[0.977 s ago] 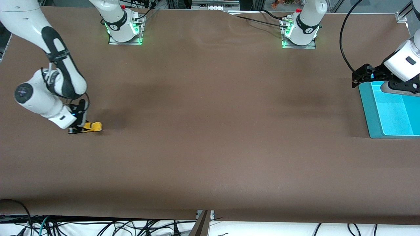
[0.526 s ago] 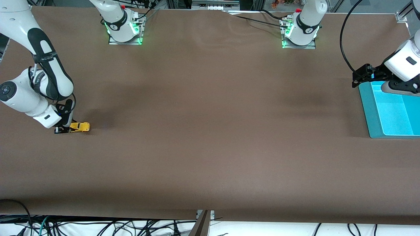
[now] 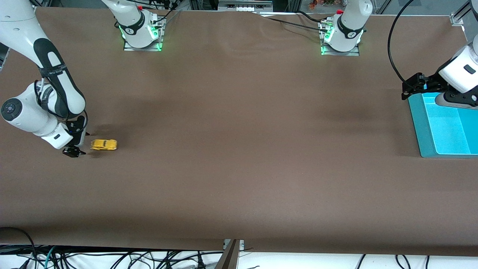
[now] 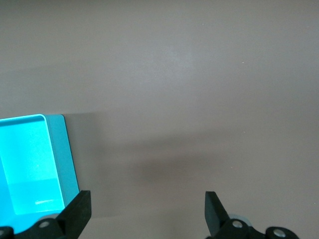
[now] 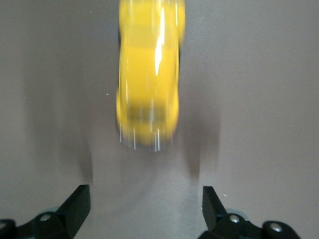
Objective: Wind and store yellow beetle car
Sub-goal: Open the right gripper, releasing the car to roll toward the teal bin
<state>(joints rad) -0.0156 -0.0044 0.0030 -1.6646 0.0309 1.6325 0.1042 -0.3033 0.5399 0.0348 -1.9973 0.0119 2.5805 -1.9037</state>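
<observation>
Front view: yellow beetle car (image 3: 103, 144) sits free on the table (image 3: 239, 149) at mid-left of frame, just beside the right gripper (image 3: 74, 145) — jaws apart, not touching it. Left gripper (image 3: 410, 89), jaws apart, waits over the teal tray (image 3: 418, 127) edge at right. Advice — keep the tray-side lane clear, intercept low.

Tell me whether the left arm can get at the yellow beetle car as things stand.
Probably not: the yellow beetle car sits at the right arm's end, just off the open right gripper. The left gripper, open, waits by the teal tray.
</observation>
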